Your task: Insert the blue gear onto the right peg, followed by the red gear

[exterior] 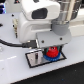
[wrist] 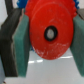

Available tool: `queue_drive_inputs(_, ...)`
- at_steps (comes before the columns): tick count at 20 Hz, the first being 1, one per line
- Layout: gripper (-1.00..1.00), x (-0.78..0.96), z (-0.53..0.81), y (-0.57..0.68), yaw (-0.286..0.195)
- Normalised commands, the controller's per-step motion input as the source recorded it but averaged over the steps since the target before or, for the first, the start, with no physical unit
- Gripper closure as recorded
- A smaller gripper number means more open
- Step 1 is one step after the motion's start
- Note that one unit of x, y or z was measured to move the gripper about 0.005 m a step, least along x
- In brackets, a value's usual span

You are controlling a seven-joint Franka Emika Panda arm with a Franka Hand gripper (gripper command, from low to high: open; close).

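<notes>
— Where's the red gear point(wrist: 48, 31)?
— Clamped in my hand point(exterior: 51, 51), above the blue gear point(exterior: 53, 56) on the base plate point(exterior: 33, 58).
— Advice?
— I keep it level, centre hole over peg, lower gently.

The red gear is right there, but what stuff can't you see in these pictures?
- Peg: exterior view, hidden by the red gear and gripper; wrist view, only its tip shows in the red gear's centre hole.
- Blue gear: exterior view, only a sliver shows under the red gear; wrist view, just a bit at the picture's edge.
- Whether the red gear is seated: too small and blurred.
- Base plate: exterior view, partly covered by the arm.
</notes>
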Motion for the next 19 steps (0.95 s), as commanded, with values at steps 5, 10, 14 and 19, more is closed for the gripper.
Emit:
queue_drive_inputs(5,-1.00,0.06,-0.07,-0.01,0.000)
queue_drive_inputs(10,-1.00,0.06,0.05,0.00,0.000)
queue_drive_inputs(14,-1.00,0.03,0.51,0.08,0.000)
queue_drive_inputs(19,-1.00,0.00,0.79,0.20,0.000)
